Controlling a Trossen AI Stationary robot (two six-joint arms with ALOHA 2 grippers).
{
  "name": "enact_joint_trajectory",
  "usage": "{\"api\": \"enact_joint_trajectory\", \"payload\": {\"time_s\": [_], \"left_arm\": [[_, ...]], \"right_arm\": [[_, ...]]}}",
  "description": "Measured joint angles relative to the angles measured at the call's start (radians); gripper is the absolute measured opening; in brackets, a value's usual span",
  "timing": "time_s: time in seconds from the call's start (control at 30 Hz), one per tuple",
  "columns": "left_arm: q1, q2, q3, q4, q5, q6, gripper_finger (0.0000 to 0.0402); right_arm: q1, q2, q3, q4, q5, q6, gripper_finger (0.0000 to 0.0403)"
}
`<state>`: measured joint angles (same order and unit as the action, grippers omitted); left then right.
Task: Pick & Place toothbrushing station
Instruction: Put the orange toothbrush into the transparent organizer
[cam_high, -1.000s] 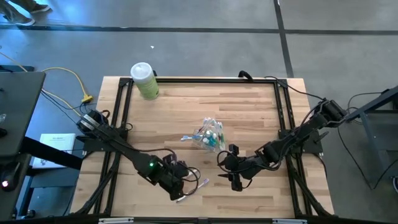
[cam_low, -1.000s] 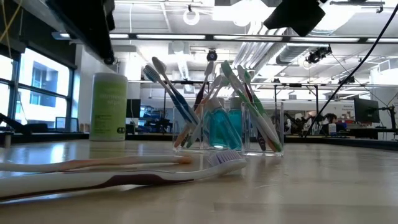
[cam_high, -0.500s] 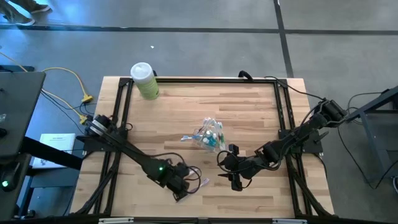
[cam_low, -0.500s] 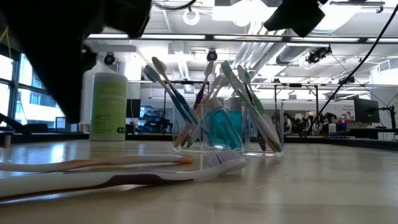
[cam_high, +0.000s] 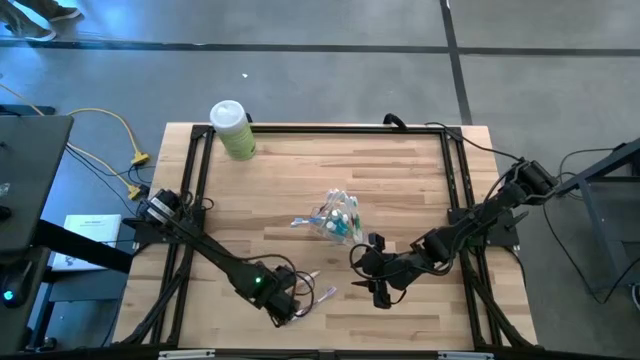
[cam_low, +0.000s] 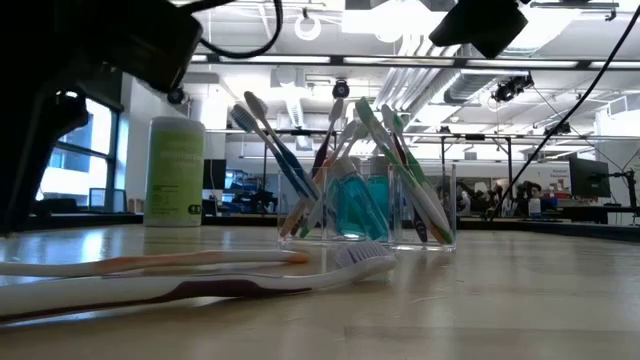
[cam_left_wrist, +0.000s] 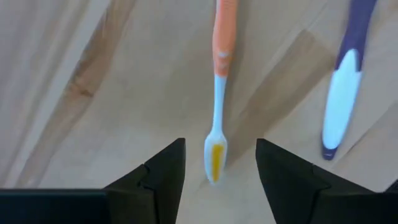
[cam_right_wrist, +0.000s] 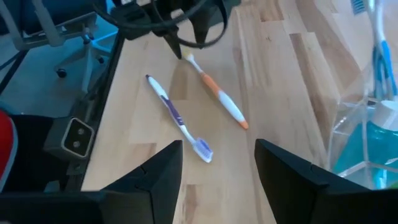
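Note:
A clear plastic cup (cam_high: 336, 216) stands mid-table on its base, holding several toothbrushes and teal tubes (cam_low: 352, 205). Two loose toothbrushes lie flat near the table's front: an orange-and-white one (cam_left_wrist: 219, 93) and a purple-and-white one (cam_left_wrist: 343, 93). My left gripper (cam_left_wrist: 217, 177) is open just above the table. Its fingers stand on either side of the orange brush's head (cam_left_wrist: 215, 157) without touching it. My right gripper (cam_high: 364, 281) waits open to the right of the loose brushes, in front of the cup, with nothing between its fingers.
A pale-green bottle with a white cap (cam_high: 233, 129) stands at the table's far left corner. A black frame (cam_high: 320, 128) runs along the table's edges. Bare wood lies left of the cup and along the far side.
My left arm has shifted toward the table's near edge and come lower, with its gripper still at the two loose toothbrushes. The brushes and the cup have stayed where they were.

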<state>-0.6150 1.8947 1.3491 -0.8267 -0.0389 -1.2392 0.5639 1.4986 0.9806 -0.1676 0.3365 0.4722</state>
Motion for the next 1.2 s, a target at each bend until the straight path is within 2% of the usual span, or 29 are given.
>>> {"api": "enact_joint_trajectory", "payload": {"time_s": [0.63, 0.77, 0.97, 1.2], "left_arm": [[0.018, 0.098, 0.002, -0.016, 0.038, 0.001, 0.0182], [0.019, 0.099, 0.002, -0.028, 0.048, -0.023, 0.0145], [0.020, 0.101, 0.002, -0.046, 0.041, -0.067, 0.0026], [-0.007, 0.093, 0.000, -0.052, -0.015, -0.094, 0.0006]], "right_arm": [[0.052, 0.000, 0.000, 0.030, 0.004, 0.078, 0.0193], [0.058, 0.000, 0.000, 0.030, 0.004, 0.110, 0.0193], [0.080, 0.000, 0.000, 0.032, 0.005, 0.150, 0.0193], [0.121, 0.000, 0.000, 0.037, 0.053, 0.192, 0.0193]]}}
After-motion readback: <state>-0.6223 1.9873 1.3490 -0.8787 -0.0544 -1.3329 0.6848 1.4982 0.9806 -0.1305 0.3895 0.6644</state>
